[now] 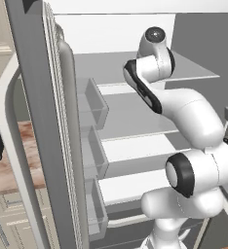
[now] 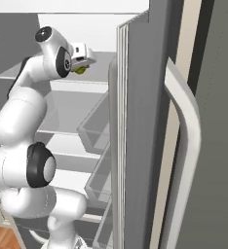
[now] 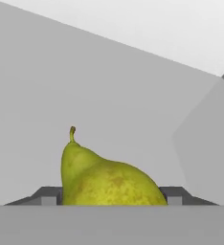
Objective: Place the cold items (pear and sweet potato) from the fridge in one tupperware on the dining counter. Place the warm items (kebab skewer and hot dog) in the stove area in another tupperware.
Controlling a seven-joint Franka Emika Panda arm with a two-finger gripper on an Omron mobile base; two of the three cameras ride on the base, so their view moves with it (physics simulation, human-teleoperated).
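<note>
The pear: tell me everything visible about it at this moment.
The pear is yellow-green with brownish speckles and a short brown stem. In the hand view its stem end points up and left, with one dark fingertip on each side of its wide body; contact is unclear. In the right base view it shows at the gripper, over an upper fridge shelf.

We can make out just a sliver of the pear [image 2: 80, 69] from the right base view — the gripper [image 2: 85, 59] and the arm cover the rest. In the hand view the pear's [image 3: 104, 177] underside is cut off at the bottom, and the fingertips [image 3: 48, 196] peek out either side of it, so whether they touch the fruit we can't tell. From the left base view the open fridge door [image 1: 43, 121] hides part of the shelves — the hand itself sits behind the arm's upper joint.
</note>
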